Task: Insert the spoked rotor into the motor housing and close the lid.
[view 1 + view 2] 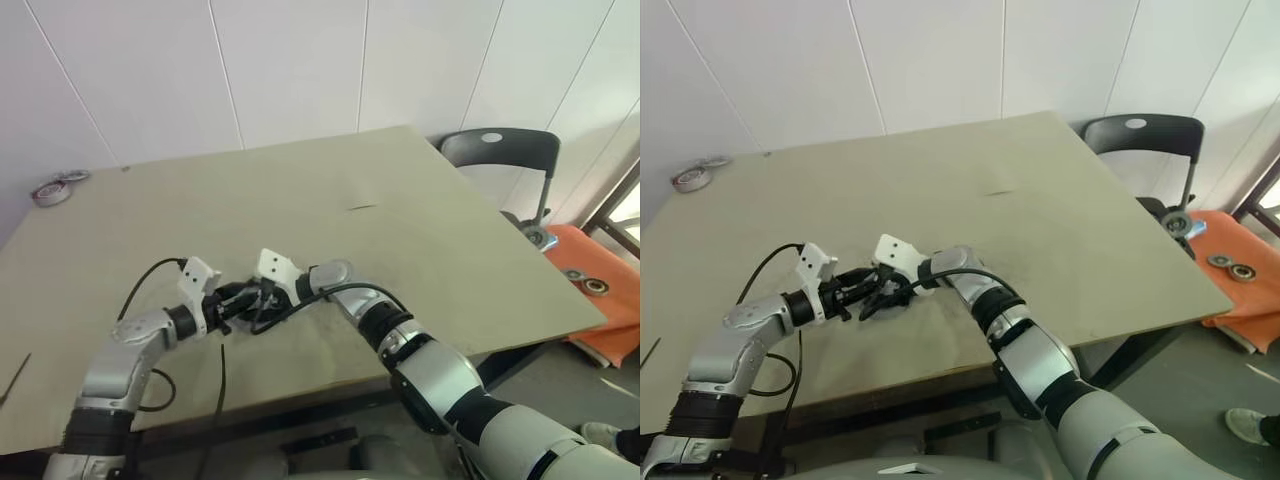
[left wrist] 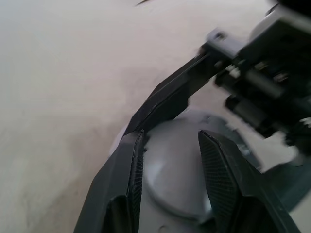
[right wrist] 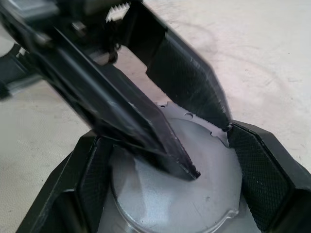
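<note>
The right gripper (image 3: pixel 165 160) grasps a round silver part (image 3: pixel 184 194) between its fingers. The left gripper (image 2: pixel 170 145) has its fingers spread over the same part, above the surface (image 1: pixel 400 200).

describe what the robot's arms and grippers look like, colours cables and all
Both arms are silver-grey metal segments joined by black bands. The left gripper and the right gripper each have two black wedge-shaped fingers with cross-hatched textured pads, and a white block sits on each wrist. Black cables loop from the left wrist and run along the right forearm.
</note>
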